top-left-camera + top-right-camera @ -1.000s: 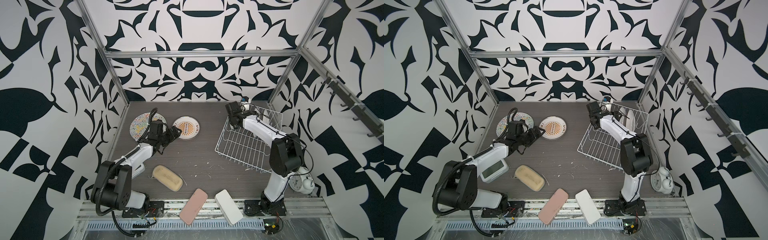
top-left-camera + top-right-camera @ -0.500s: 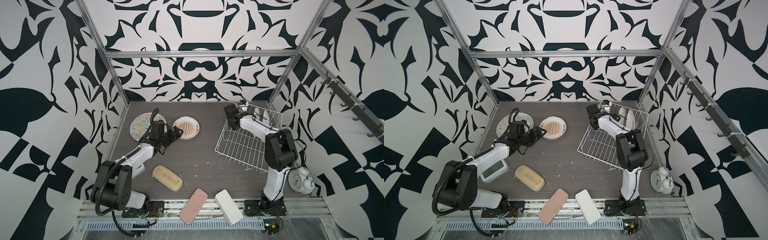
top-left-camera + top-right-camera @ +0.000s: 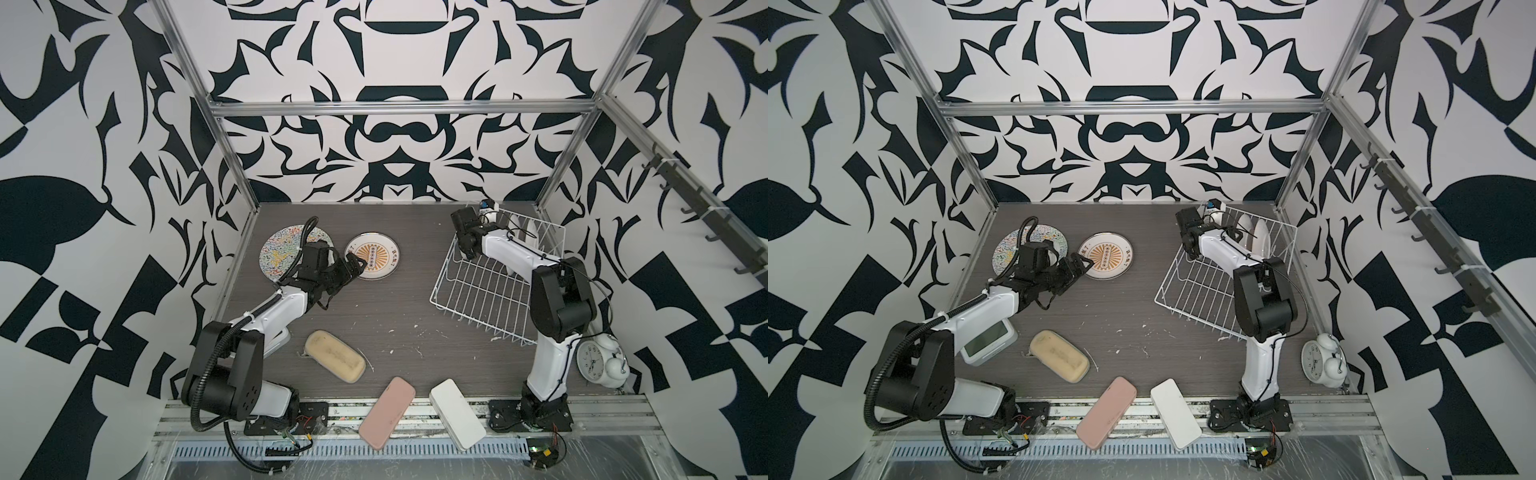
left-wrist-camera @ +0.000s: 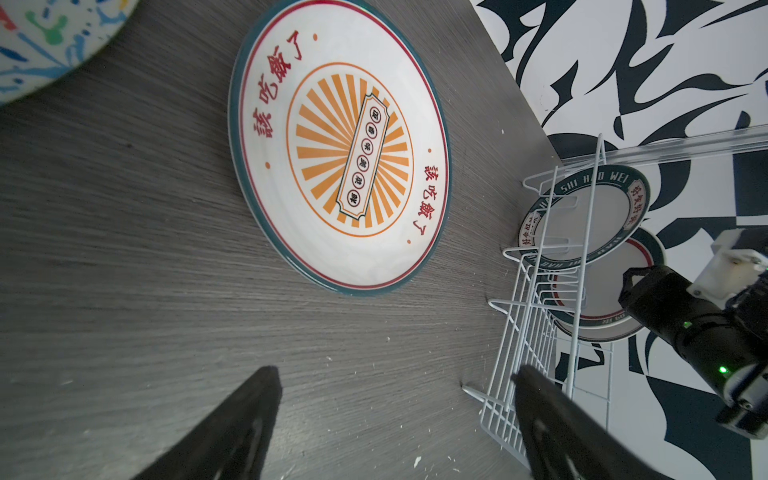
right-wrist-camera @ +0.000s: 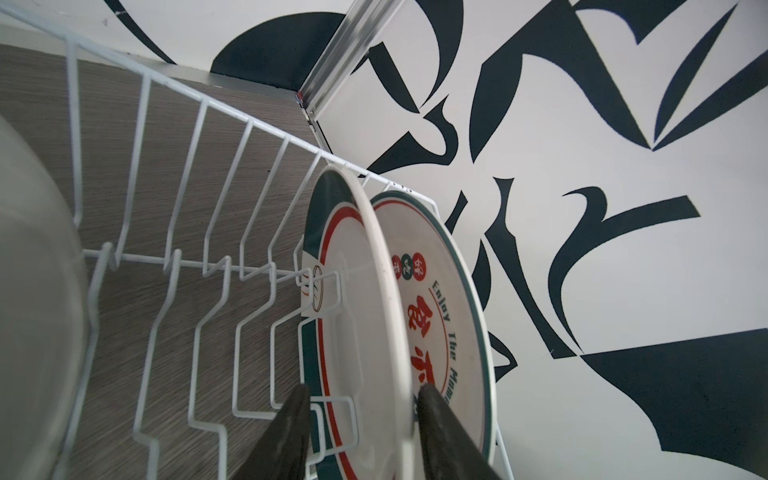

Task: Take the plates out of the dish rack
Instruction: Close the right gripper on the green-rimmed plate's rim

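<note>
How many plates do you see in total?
5. Two lie flat on the table: squiggle plate, sunburst plate. Three stand in the dish rack: lettered-rim plate, banded plate, Enjoy plate. None looks hidden.

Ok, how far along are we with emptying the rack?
Done: two plates lie flat on the table, the squiggle plate and the sunburst plate, with the open left hand empty beside the latter. In hand: the right hand straddles the rim of the green-red banded plate in the dish rack; a firm grip isn't clear. Left: that one, the red-character plate behind it and the dark-rimmed lettered plate, all racked.
</note>
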You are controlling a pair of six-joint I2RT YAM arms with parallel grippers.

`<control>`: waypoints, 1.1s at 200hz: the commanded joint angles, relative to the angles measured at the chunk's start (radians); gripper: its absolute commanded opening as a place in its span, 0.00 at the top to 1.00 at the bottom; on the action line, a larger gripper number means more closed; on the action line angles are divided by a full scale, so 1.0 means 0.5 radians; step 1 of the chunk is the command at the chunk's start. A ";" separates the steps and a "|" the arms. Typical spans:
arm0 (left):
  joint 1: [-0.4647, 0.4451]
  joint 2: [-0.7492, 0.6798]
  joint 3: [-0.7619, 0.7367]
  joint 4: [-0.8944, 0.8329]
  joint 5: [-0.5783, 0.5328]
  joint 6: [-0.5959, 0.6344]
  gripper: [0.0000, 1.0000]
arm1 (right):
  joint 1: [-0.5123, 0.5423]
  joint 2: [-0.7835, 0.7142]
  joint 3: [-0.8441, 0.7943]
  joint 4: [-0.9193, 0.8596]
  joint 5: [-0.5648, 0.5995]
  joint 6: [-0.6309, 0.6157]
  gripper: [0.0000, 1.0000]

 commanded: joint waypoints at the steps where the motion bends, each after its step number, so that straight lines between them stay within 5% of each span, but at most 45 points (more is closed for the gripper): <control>1: -0.010 -0.007 -0.012 0.022 0.017 -0.026 0.08 | -0.007 -0.057 -0.001 0.058 0.076 -0.039 0.55; 220: -0.079 -0.064 -0.044 0.012 -0.010 -0.044 0.08 | -0.017 -0.090 -0.016 0.076 0.144 -0.092 0.81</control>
